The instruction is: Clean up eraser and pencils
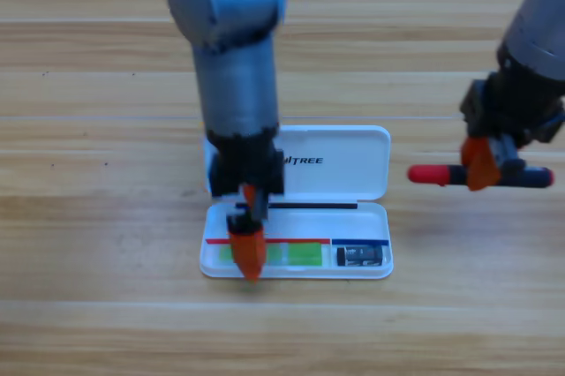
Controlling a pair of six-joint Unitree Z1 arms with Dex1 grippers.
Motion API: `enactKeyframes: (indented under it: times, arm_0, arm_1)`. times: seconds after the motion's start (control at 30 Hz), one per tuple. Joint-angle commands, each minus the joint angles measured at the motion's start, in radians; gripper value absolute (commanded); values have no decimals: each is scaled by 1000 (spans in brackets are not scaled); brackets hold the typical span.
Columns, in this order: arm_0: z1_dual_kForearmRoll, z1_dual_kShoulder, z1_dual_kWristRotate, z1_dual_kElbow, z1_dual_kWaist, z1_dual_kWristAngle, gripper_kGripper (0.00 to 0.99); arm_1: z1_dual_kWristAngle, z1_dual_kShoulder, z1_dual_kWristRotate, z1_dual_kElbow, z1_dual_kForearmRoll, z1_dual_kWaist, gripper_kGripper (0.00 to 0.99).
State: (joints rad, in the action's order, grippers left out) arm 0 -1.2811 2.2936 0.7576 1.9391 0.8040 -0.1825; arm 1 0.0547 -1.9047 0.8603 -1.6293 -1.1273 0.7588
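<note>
- We see the white case [353, 160] lying open in the middle of the wooden table [88, 217], its lid folded back to the far side and its tray on the near side.
- The eraser [362, 257] already lies in the right end of the tray, and the green pencil [300, 253] lies along the tray's near edge, to the left of the eraser.
- The left gripper [248, 252] points down into the left end of the tray, right over the green pencil's left part; we cannot tell whether its claw is apart or together, since the tips hide the gap.
- The right gripper [481, 164] is out to the right of the case, clamped on the black pencil [441, 175], which lies level, its red end pointing left toward the case.
- We judge the black pencil to be light, stiff and smooth, so it may swivel or slip in a narrow pinch.
- The hold sits near the middle of the stick, which we think is the best place, as it keeps both ends balanced.
- We reckon the remaining job is to lay this pencil in the tray's free lane, lined up with its length.
- The left arm stands in that path, so we would want it out of the way.
</note>
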Motion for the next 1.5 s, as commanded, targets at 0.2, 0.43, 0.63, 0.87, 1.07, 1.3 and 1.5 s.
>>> enactKeyframes:
  times: [0.2, 0.43, 0.63, 0.87, 1.07, 1.3, 1.5]
  arm_0:
    - [-24, -579, -30, -100, -184, 18, 990]
    - [43, -717, 19, -212, -411, 6, 990]
    - [126, -752, 23, -339, -448, -17, 990]
    - [181, -775, -6, -417, -448, -46, 990]
    - [201, -784, -6, -448, -448, -46, 990]
    - [220, -793, -6, -480, -448, -46, 990]
    - [226, -795, -7, -489, -448, -48, 990]
  arm_1:
    - [11, -238, -56, -196, -34, 148, 0]
    - [4, -393, -70, -348, -46, 185, 0]
    - [-4, -470, -79, -434, -46, 197, 0]
    - [-12, -511, -81, -477, -46, 198, 0]
    - [-13, -513, -83, -481, -46, 198, 0]
    - [-13, -513, -90, -481, -46, 198, 433]
    - [-15, -490, -102, -481, -46, 198, 867]
